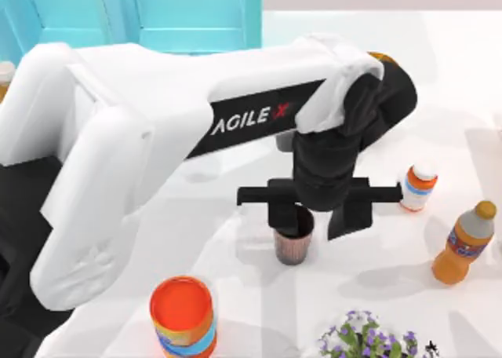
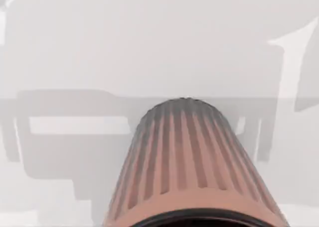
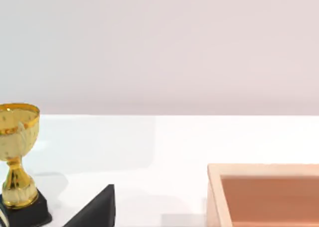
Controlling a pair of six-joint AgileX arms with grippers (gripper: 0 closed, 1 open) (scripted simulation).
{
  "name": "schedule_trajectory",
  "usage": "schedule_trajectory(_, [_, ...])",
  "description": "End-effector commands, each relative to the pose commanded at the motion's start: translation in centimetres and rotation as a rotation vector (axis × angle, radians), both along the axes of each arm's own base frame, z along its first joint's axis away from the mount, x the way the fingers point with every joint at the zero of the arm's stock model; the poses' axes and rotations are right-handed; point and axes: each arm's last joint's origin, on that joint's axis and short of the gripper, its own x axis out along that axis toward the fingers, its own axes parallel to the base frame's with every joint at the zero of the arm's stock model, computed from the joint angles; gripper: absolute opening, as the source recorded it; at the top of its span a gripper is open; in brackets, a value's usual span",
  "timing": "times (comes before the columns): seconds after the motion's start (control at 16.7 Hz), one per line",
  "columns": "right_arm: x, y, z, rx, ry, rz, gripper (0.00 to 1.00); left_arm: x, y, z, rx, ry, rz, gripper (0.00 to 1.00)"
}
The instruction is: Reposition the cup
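The cup (image 1: pixel 293 248) is a small tapered tumbler with a pinkish-brown ribbed wall and a dark inside, standing on the white table in front of centre. My left arm reaches across the table, and my left gripper (image 1: pixel 318 221) hangs open directly over the cup. One finger is at the cup's rim and the other is off to the cup's right, apart from it. In the left wrist view the cup (image 2: pixel 184 157) runs lengthwise just below the camera, with its ribbed wall and dark rim showing.
An orange can (image 1: pixel 183 315) stands at the front left. Two orange bottles (image 1: pixel 418 187) (image 1: pixel 464 252) stand to the right. A flower bunch (image 1: pixel 369 338) is at the front edge. The right wrist view shows a gold trophy (image 3: pixel 17 152) and a wooden box (image 3: pixel 264 197).
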Motion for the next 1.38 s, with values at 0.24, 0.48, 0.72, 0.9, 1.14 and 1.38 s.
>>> schedule_trajectory(0.24, [0.0,0.0,0.0,0.0,0.0,0.0,1.0,0.0,0.0,0.0,0.0,0.0,0.0,0.0])
schedule_trajectory(0.48, [0.0,0.0,0.0,0.0,0.0,0.0,1.0,0.0,0.0,0.0,0.0,0.0,0.0,0.0])
schedule_trajectory(0.72, [0.0,0.0,0.0,0.0,0.0,0.0,1.0,0.0,0.0,0.0,0.0,0.0,0.0,0.0])
schedule_trajectory(0.9, [0.0,0.0,0.0,0.0,0.0,0.0,1.0,0.8,1.6,0.6,-0.005,0.003,0.006,0.0])
schedule_trajectory(1.14, [0.0,0.0,0.0,0.0,0.0,0.0,1.0,3.6,9.5,3.1,-0.021,0.01,0.029,0.0])
schedule_trajectory(1.38, [0.0,0.0,0.0,0.0,0.0,0.0,1.0,4.3,20.3,5.6,-0.043,0.004,-0.018,0.0])
